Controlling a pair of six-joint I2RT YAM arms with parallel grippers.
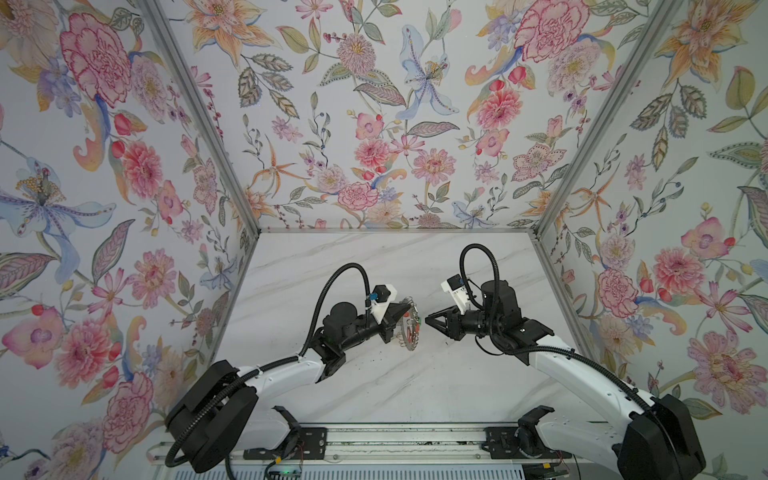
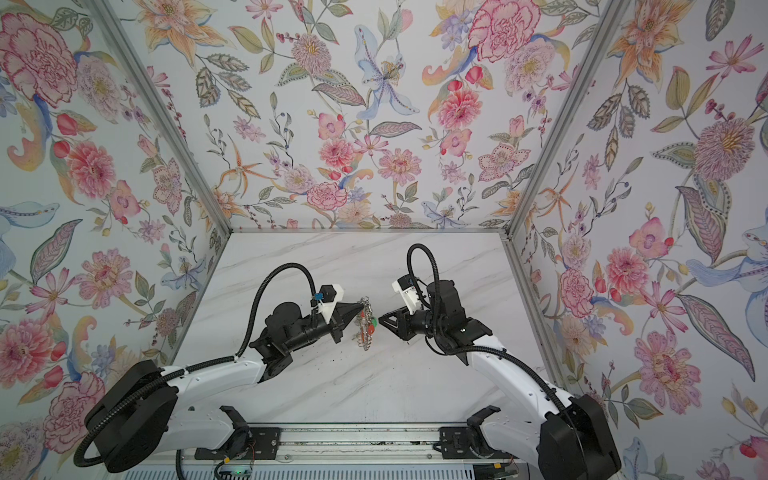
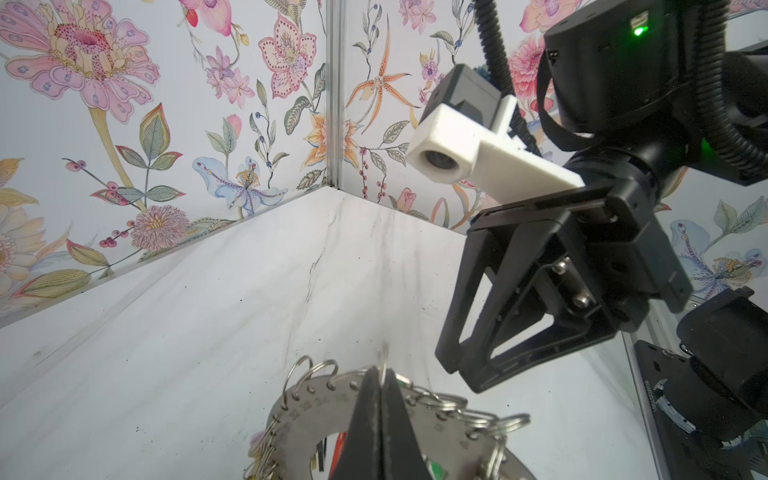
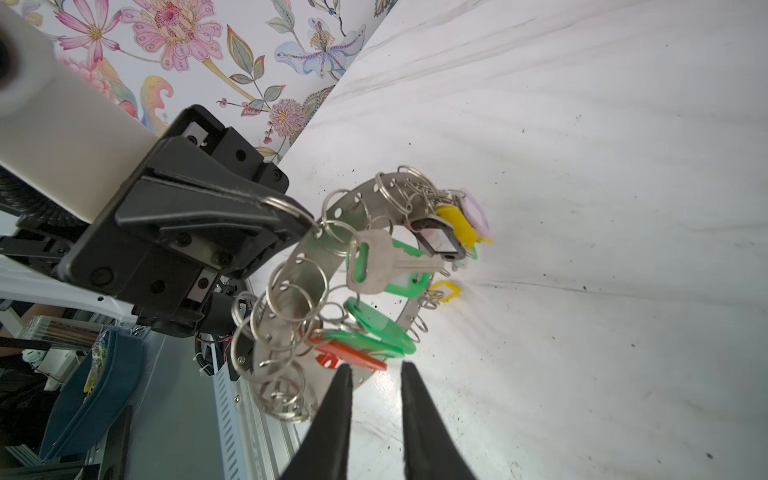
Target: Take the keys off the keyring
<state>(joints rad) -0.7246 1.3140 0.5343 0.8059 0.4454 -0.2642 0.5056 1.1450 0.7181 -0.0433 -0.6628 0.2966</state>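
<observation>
The keyring [image 4: 316, 257], a flat grey metal disc with a wide hole, hangs on edge above the marble table and shows in both top views [image 1: 411, 332] [image 2: 365, 332]. Small split rings line its rim. My left gripper [image 3: 380, 374] [image 1: 408, 309] is shut on one small split ring [image 4: 282, 205] at the rim and holds the disc up. Several keys hang on the side facing my right gripper: a silver key [image 4: 374, 266], green tags [image 4: 386, 328], an orange tag [image 4: 353, 353], a yellow tag [image 4: 457, 224] and a black tag [image 4: 438, 239]. My right gripper [image 4: 376, 368] [image 1: 427, 321] is slightly open and empty, just short of the orange tag.
The white marble table [image 1: 395, 386] is walled by floral panels at the back and on both sides. A metal rail [image 1: 407, 440] carrying both arm bases runs along the near edge. The right arm's white camera housing [image 3: 444, 153] sits on its wrist, behind the fingers.
</observation>
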